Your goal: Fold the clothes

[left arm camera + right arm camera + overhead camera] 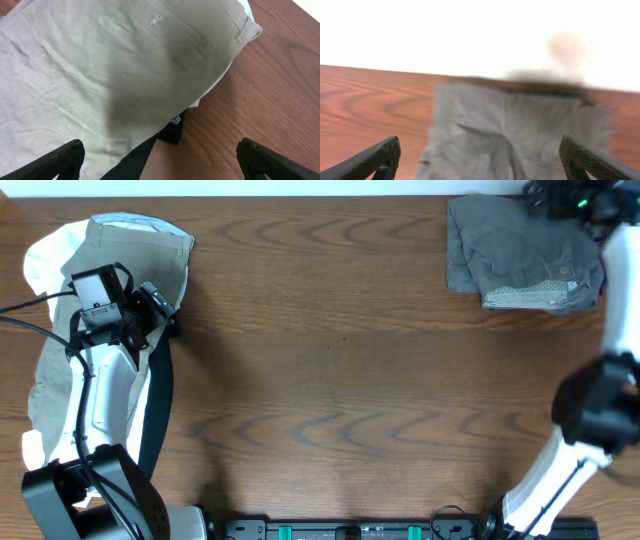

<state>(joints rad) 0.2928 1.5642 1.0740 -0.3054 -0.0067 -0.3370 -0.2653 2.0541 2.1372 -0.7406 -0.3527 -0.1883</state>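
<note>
Folded dark grey shorts (520, 258) lie at the table's far right corner, their pale speckled waistband lining showing at the near edge. My right gripper (570, 198) hovers open over their far edge; in the right wrist view the grey shorts (520, 135) fill the space between its fingers (482, 162), blurred. Khaki-olive shorts (130, 255) top a pile at the far left, over a white piece (40, 270) and a navy piece (160, 395). My left gripper (155, 315) is open and empty over the pile's right edge (160, 162); the khaki shorts (100, 65) and navy piece (150, 155) show below it.
The wooden table (340, 370) stretches between the two piles. A black rail with green fittings (350, 530) runs along the near edge. The right arm's base (590, 415) stands at the right side.
</note>
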